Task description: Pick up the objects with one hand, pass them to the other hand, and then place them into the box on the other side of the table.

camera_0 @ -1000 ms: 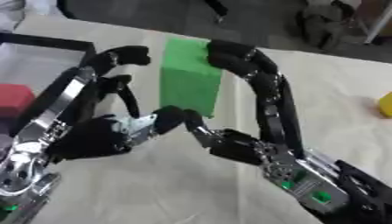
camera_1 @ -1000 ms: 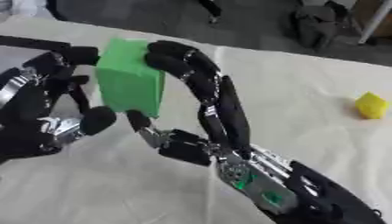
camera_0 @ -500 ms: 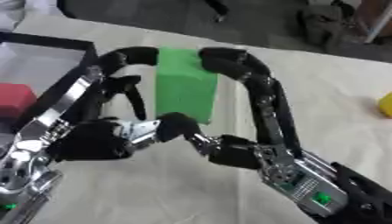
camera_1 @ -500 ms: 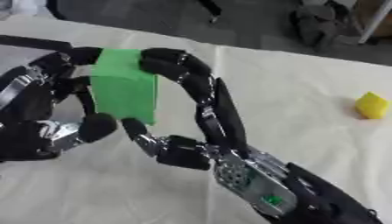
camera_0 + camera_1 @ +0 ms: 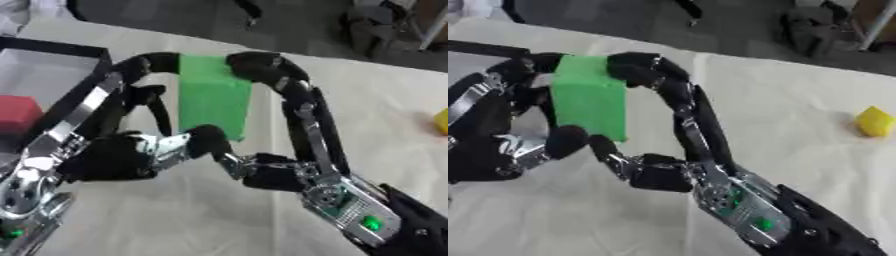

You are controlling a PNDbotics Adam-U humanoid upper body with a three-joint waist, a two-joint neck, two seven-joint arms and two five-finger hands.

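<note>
Block (image 5: 213, 95) between hands (box (image 5: 52, 70) left).

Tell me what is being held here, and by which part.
The green block, held between both hands: left hand and right hand each have fingers curled over its top corners and thumbs at its bottom edge.

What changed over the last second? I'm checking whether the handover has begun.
The left hand has not closed its fingers any further on the green block, which the right hand still holds too; the block drifted slightly toward the robot's left. Unchanged: red object in the box, yellow object on the table.
</note>
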